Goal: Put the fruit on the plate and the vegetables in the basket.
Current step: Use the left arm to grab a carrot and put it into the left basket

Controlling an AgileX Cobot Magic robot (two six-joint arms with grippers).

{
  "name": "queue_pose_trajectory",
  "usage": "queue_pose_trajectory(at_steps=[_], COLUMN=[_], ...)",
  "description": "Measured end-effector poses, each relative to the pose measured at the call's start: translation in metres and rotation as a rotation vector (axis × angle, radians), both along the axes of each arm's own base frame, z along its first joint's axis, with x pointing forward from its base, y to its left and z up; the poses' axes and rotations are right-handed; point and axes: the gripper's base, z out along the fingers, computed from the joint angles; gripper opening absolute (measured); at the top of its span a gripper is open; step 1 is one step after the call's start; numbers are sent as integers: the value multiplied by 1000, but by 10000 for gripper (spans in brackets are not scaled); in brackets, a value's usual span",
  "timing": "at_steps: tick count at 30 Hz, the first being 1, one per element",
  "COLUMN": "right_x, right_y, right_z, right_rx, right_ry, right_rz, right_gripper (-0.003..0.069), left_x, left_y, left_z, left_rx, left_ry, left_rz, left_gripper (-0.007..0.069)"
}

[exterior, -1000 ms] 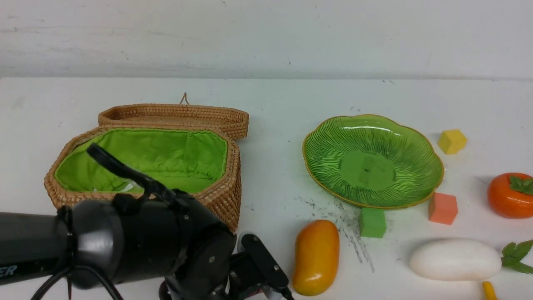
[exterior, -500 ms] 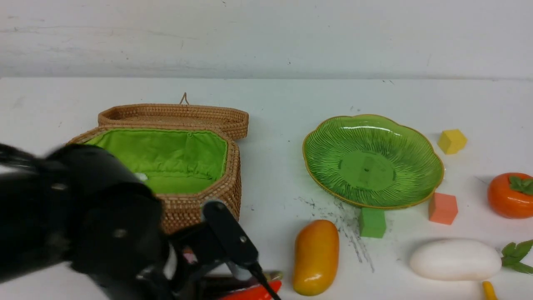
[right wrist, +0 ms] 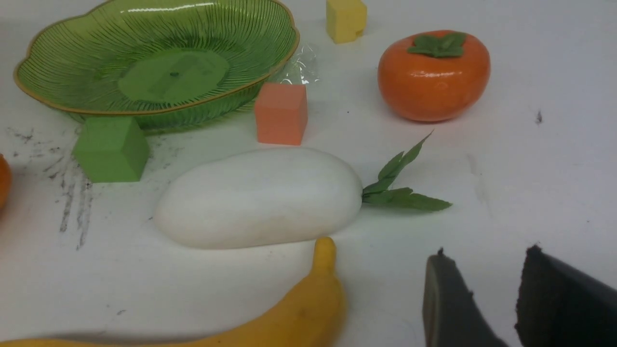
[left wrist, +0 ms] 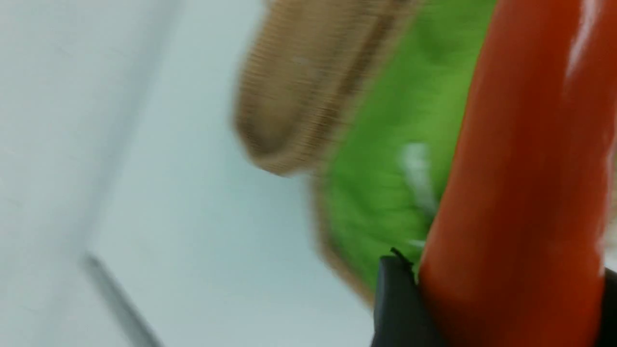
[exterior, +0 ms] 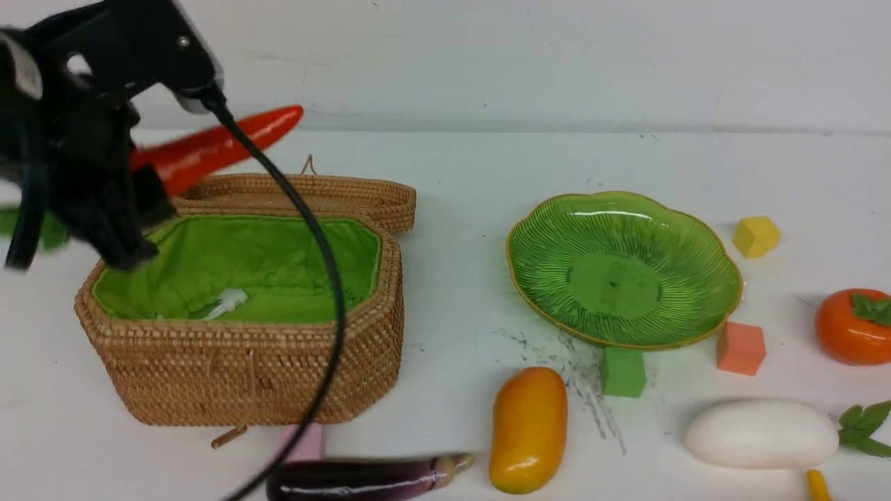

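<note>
While the left gripper (exterior: 143, 184) is clamped across the thick end of the carrot (exterior: 223, 142), holding it high and nearly level, the job in hand is the drop into the basket (exterior: 243, 376). The carrot's pointed end runs out from the gripper over the woven lid (exterior: 299, 191). Its leaves show only as a green blur on the gripper's other side, outside the basket wall. The green lining (exterior: 264, 257) lies below the gripper and mostly off to its right, so I judge a release from here would risk the carrot catching the rim or lid. It would be better to carry the gripper right until the whole carrot hangs over the lining. Then line the carrot up with the basket's long side, lower it inside the walls, and only then part the jaws. The gripper's cable (exterior: 327, 278) hangs across the basket's front and should be kept out of the opening.

The eggplant (exterior: 362, 476) lies on the table (exterior: 452, 174) well below and right of the left gripper, and the mango (exterior: 529, 428) is just past it. The right gripper (right wrist: 484, 270) stands with jaws apart and nothing between them. The banana (right wrist: 289, 318) is near it, the radish (right wrist: 260, 197) just beyond, and the persimmon (right wrist: 434, 74) and plate (right wrist: 43, 94) lie farther off.
</note>
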Motion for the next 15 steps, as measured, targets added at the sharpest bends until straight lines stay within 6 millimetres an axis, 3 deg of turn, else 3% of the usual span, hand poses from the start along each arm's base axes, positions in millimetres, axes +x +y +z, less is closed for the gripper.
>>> queue_pose_trajectory(at_steps=[3, 7, 12, 15], right_x=[0, 0, 0, 0], right_y=[0, 0, 0, 0], right_z=[0, 0, 0, 0], right_rx=[0, 0, 0, 0], right_ry=[0, 0, 0, 0], right_rz=[0, 0, 0, 0], right_gripper=[242, 242, 242, 242], left_x=[29, 54, 67, 67], left_y=[2, -6, -13, -14], left_z=[-21, -52, -69, -70], left_rx=[92, 100, 54, 49], left_ry=[2, 70, 88, 97], left_rz=[-53, -82, -90, -90], left_gripper=[384, 384, 384, 451])
